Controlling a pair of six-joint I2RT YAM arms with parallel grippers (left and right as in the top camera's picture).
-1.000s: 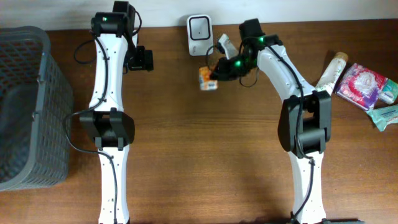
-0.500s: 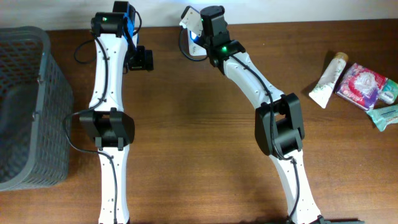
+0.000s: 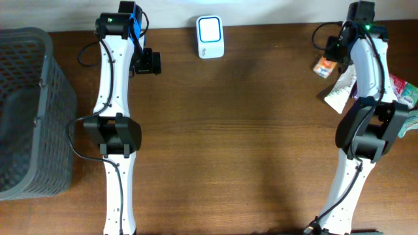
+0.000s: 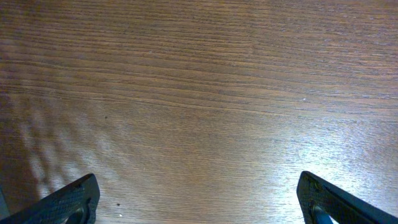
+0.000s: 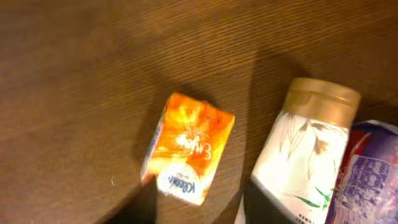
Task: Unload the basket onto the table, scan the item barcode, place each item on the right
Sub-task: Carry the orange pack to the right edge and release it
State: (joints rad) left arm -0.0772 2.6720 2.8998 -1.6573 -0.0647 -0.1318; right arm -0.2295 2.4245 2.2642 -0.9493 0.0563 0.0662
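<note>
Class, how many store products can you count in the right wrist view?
3. An orange pack lies left of centre, a white gold-capped tube to its right, and a purple packet is cut off at the right edge. More may lie out of frame.

Mid-frame table (image 3: 228,130) is left open; left edge is blocked by basket (image 3: 26,111), top centre by scanner (image 3: 210,29), right edge by tube (image 3: 339,91), packets (image 3: 401,91).

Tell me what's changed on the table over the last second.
The right gripper carried the orange packet from the scanner across to the right, beside the white tube; the packet now looks let go, lying free. The left gripper stays open and parked; scanner and basket have not moved.
</note>
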